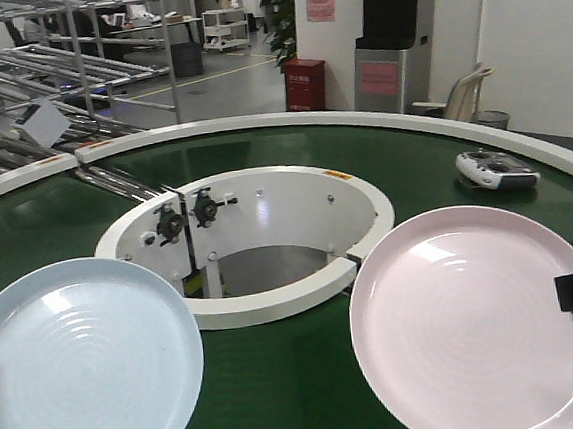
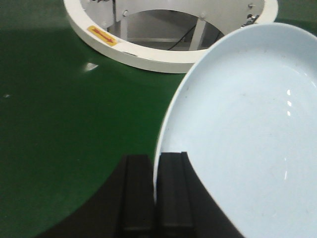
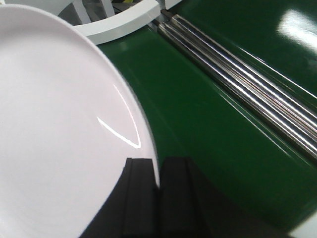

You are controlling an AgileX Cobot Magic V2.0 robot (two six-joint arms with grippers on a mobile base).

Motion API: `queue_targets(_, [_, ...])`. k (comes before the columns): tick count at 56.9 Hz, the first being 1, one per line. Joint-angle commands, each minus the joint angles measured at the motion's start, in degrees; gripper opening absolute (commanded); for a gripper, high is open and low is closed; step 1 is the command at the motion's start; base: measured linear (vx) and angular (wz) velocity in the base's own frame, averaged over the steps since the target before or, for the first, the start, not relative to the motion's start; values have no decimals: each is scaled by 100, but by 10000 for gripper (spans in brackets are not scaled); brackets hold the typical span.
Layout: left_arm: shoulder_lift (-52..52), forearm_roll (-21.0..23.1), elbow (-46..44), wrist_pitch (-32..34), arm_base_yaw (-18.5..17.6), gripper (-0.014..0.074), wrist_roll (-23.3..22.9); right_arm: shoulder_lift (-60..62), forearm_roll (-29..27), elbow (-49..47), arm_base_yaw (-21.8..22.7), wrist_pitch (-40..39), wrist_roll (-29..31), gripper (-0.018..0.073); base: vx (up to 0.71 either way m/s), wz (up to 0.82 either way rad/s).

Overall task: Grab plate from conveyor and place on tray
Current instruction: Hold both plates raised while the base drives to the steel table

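**Two plates gripped at the rim over the belt.** The left gripper (image 2: 156,161) is pinching the near-left rim of a pale blue plate (image 1: 84,363). In the left wrist view the thin edge is sitting in the narrow slot between the two black fingers (image 2: 133,193), one finger above the rim and one below. The plate is extending away from the gripper toward the right and is lying over the dark green conveyor (image 1: 282,396), just in front of the white ring wall (image 1: 267,216) that is enclosing the central opening.

The right gripper (image 3: 158,163) is likewise clamping the rim of a pale pink plate (image 1: 476,318), with the edge running between its two closed-in fingers (image 3: 181,198). This plate is spreading to the left of that gripper, and its far-left edge is overlapping the ring wall in the front view. The steel rollers (image 3: 247,94) are running diagonally to the right of it.

The two plates are lying well apart, one at each side of the opening. Whether either is touching the belt cannot be told. A handheld controller (image 1: 496,168) is lying on the belt beyond the pink plate.
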State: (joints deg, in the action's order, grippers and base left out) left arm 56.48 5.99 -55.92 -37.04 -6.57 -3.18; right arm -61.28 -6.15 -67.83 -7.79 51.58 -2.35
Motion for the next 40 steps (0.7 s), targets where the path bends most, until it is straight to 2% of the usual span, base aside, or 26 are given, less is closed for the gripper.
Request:
queue_targets(1, [-85, 88, -158, 497, -21, -6, -47, 102, -5, -154, 27, -400, 18, -12, -11, -37])
queue_targets(40, [-85, 88, -158, 497, -21, -6, -47, 102, 1, -154, 27, -401, 18, -12, -17, -56])
